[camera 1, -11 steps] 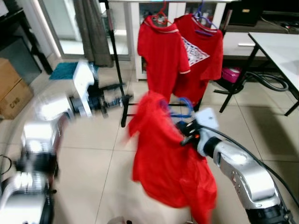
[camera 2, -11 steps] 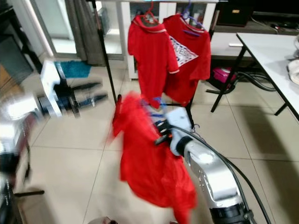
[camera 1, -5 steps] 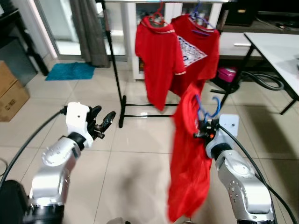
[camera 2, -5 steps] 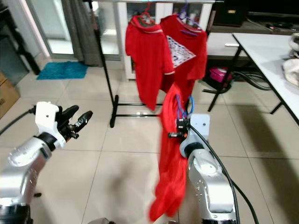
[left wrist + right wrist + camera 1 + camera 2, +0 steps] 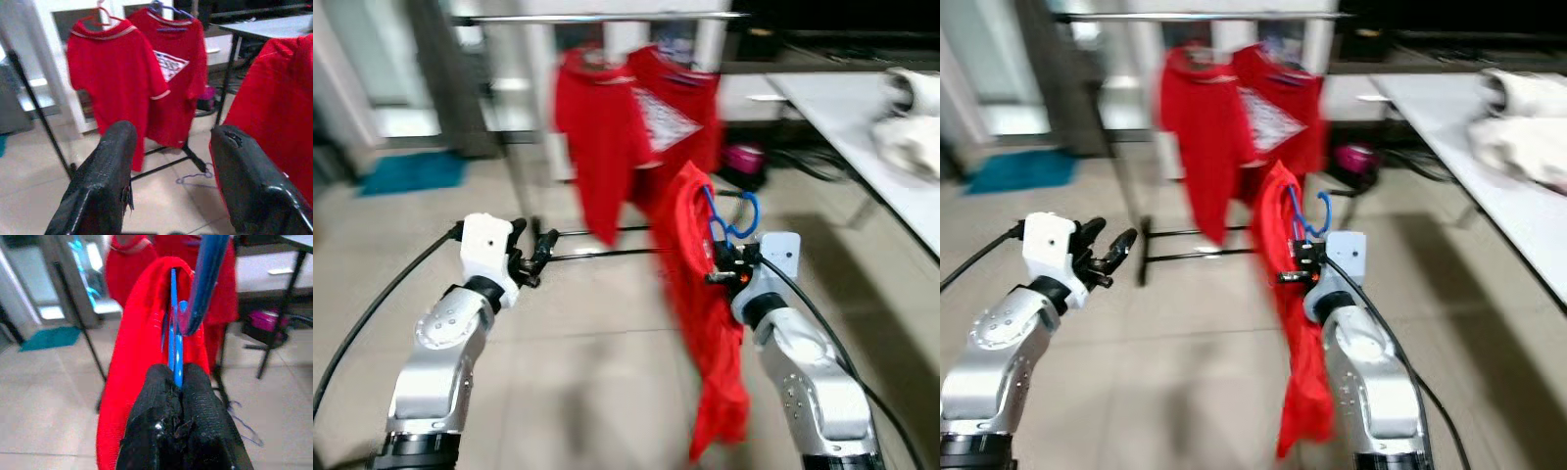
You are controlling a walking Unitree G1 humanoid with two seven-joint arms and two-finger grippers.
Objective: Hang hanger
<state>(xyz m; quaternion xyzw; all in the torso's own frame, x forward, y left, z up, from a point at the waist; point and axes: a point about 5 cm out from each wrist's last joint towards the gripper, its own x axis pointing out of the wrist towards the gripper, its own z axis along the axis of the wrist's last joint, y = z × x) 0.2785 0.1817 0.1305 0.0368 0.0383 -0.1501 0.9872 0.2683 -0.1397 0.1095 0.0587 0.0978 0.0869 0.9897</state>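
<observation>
In the centre of the left eye view the right gripper [image 5: 717, 266] is pinched tight on a blue hanger [image 5: 729, 215] that carries a red shirt [image 5: 710, 323], which droops down in front of the right arm toward the tiled floor [image 5: 597, 392]. The hanger's hook stands up above the fingers. The left gripper [image 5: 541, 257] is raised at centre left, its two fingers [image 5: 102, 171] spread apart with nothing between them. Behind, in the upper middle, a clothes rack [image 5: 597, 18] holds two more red shirts [image 5: 626, 137] on hangers; its black foot bar crosses the floor behind the grippers. A white table [image 5: 862, 137] with pale bundles runs along the upper right. A teal mat [image 5: 406, 171] lies at left.
</observation>
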